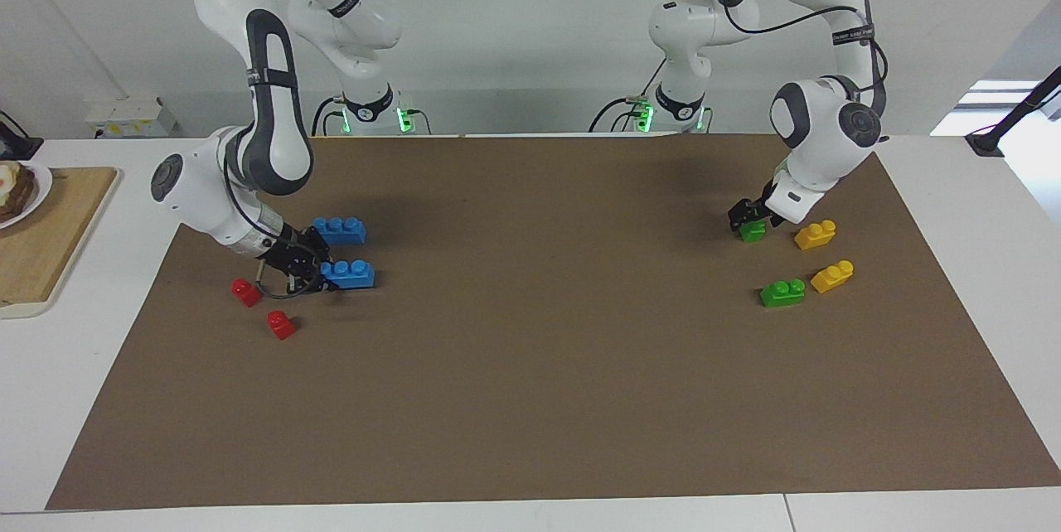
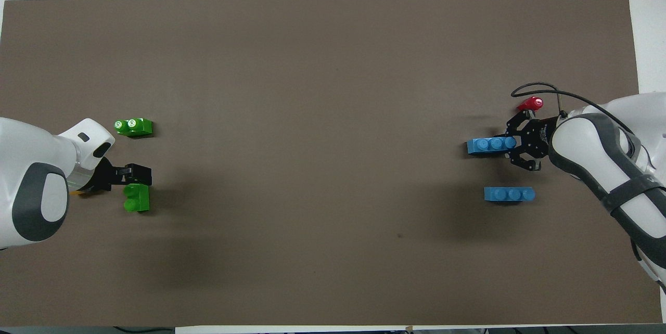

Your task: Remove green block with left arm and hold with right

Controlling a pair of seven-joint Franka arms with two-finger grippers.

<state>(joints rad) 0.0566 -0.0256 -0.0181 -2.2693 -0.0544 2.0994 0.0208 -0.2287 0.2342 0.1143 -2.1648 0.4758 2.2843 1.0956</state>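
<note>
One green block (image 1: 753, 232) lies on the brown mat (image 1: 530, 399) at the left arm's end, beside a yellow brick. My left gripper (image 1: 752, 220) is above it, with its fingers open. In the overhead view that gripper (image 2: 136, 179) covers one end of this block (image 2: 137, 201). The second green block (image 1: 782, 292) (image 2: 133, 126) lies free, farther from the robots. My right gripper (image 1: 325, 271) (image 2: 512, 145) is at the right arm's end, closed on the end of a blue three-stud brick (image 1: 351, 273) (image 2: 488, 145).
Two yellow bricks (image 1: 815, 234) (image 1: 832, 276) lie next to the green ones. A second blue brick (image 1: 340, 229) (image 2: 509, 194) lies nearer to the robots than the held one. Two red bricks (image 1: 246, 292) (image 1: 281, 324) lie close to the right gripper. A wooden board (image 1: 41, 242) is beside the mat.
</note>
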